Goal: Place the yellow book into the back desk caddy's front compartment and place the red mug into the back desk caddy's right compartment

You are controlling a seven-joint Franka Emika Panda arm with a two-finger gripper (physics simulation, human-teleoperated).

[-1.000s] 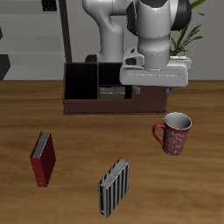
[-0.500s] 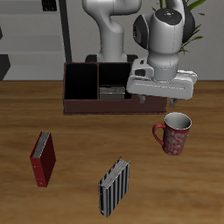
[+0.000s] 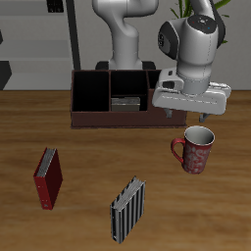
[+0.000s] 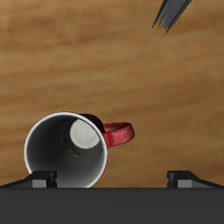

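Observation:
The red mug (image 3: 196,149) stands upright on the table in front of the back desk caddy (image 3: 113,121), handle toward the dark red book's side. In the wrist view I look down into the red mug's (image 4: 66,150) white inside. My gripper (image 3: 187,117) hangs open above the mug and a little farther back, with nothing between its fingers; in the wrist view the gripper (image 4: 112,178) shows both fingertips far apart. The yellow book (image 3: 125,101) lies in the caddy's small middle section, the nearer one. The caddy's end nearest the mug is partly hidden behind my gripper.
A dark red book (image 3: 48,178) lies near the table's front edge. A black-and-white striped book (image 3: 127,209) stands nearer the front still, and its corner shows in the wrist view as the striped book (image 4: 175,10). A plant (image 3: 212,44) stands behind the arm.
My gripper has travelled sideways from over the caddy's end to above the red mug. It stayed open; the mug and the books have not moved.

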